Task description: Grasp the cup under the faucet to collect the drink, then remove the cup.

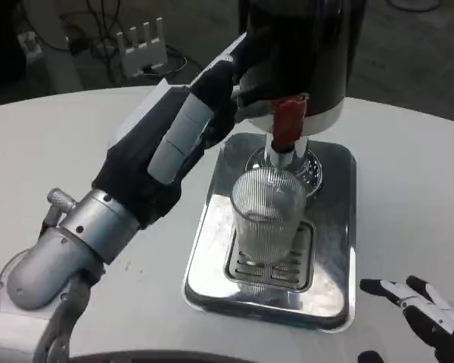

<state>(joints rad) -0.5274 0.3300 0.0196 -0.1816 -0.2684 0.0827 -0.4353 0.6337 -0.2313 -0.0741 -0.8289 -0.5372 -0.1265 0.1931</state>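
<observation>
Under the red-handled faucet point(290, 121): clear ribbed glass cup point(267, 215), rigid, slippery, breakable; best gripped mid-wall; left hand point(178, 132) at the dispenser, grip unclear; right hand point(431, 314) spread, empty.

Ribbed clear cup point(268, 215) on glossy metal tray point(334, 227).

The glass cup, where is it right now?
In the head view, the glass cup stands upright on the drip tray, right under the red faucet, at the picture's middle.
</observation>
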